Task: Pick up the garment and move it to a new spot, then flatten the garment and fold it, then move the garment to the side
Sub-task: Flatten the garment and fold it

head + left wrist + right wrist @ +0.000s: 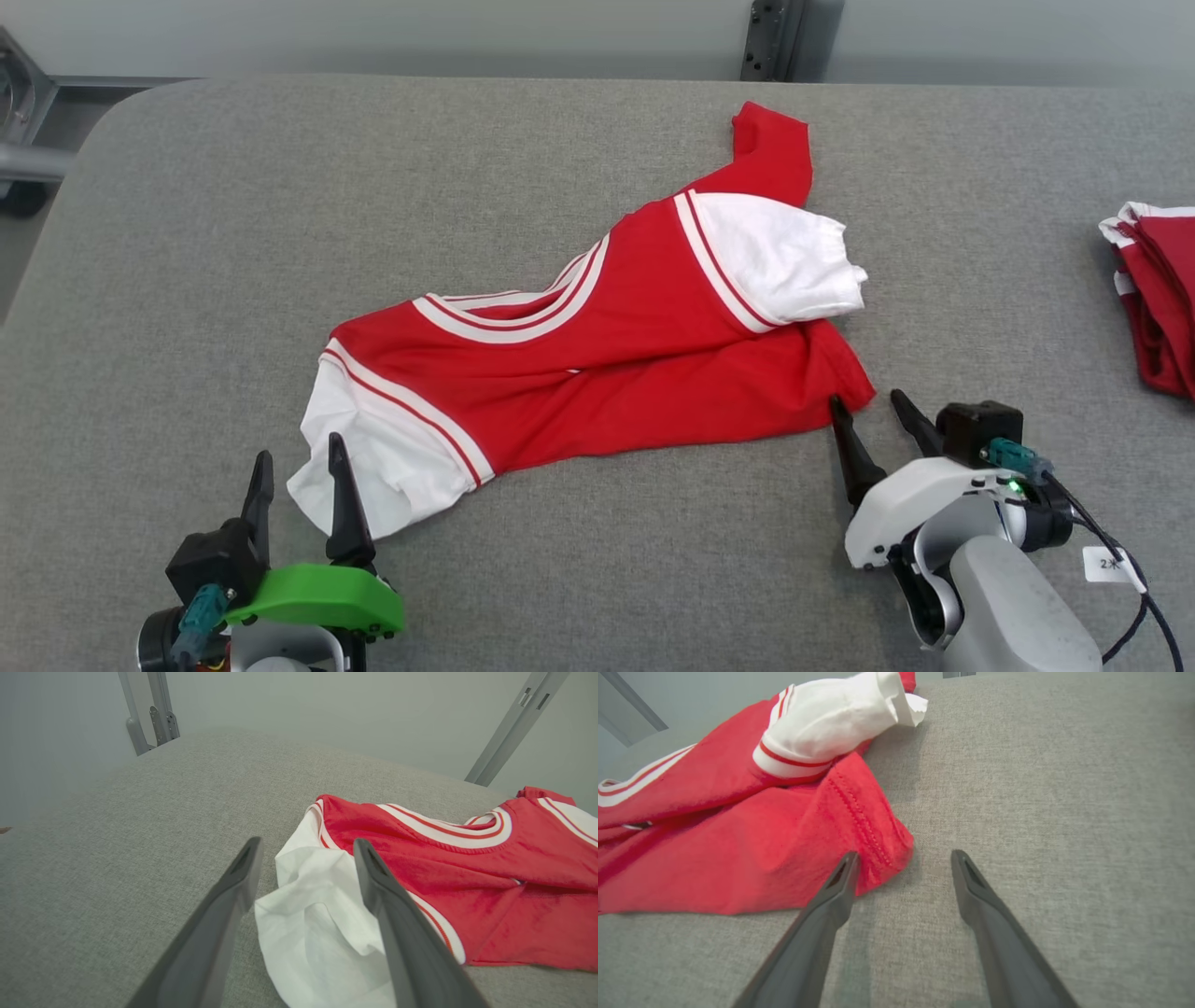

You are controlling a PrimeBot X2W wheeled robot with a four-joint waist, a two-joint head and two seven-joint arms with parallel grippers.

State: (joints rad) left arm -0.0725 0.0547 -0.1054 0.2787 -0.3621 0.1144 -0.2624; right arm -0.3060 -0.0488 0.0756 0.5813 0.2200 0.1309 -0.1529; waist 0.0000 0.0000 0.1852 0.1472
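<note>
— While the head view takes in only part of the grey table [187,233], what does it add to the wrist views?

— A second red-and-white pile [1158,299] at the 3 o'clock edge, well apart from the garment [607,355]. The garment lies crumpled mid-table, stretched from 7 o'clock up to 1 o'clock.

— And the wrist views?

— Close detail. The left wrist view has the near sleeve [317,933] bunched between the fingers of the left gripper [306,842], with one finger passing over the white cloth. The right wrist view shows the stitched red hem corner [878,844] right at one fingertip of the right gripper [904,853]. Whether it touches, I cannot tell.

— Fingers?

— Both pairs are spread wide and clamp nothing. In the head view the left one sits at 7 o'clock and the right one at 4 o'clock.

— Counts?

— One spread garment and one pile. Two white sleeves, the near one at 7 o'clock and the far sleeve [775,252] at 1 o'clock. Two grippers, each with two dark fingers. Two grey metal posts [149,714] stand beyond the table in the left wrist view, at 11 and 1 o'clock.
</note>
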